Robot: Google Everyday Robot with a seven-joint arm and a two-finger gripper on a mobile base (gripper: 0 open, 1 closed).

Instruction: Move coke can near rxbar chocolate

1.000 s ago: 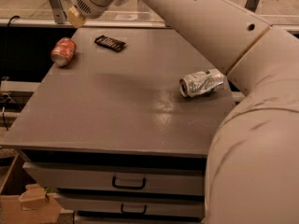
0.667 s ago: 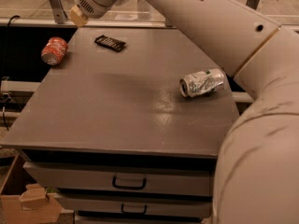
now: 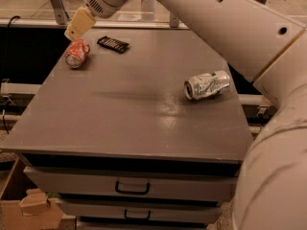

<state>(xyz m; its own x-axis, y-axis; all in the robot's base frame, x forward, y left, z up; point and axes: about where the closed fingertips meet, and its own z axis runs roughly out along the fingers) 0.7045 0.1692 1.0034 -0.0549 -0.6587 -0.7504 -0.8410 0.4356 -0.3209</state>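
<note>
End effector (image 3: 76, 28) position: upper left of the frame, directly above the coke can (image 3: 77, 53) and apparently touching its top; whether it is apart, together or clamped cannot be determined. The coke can is at the far left edge of the worktop (image 3: 120, 119), tilted, just left of the rxbar chocolate (image 3: 113, 44), not touching it. A silver can (image 3: 207, 84) lies on its side at centre right, well apart.

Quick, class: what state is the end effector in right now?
The end effector is just above the coke can at the table's far edge; open or closed cannot be told.
</note>
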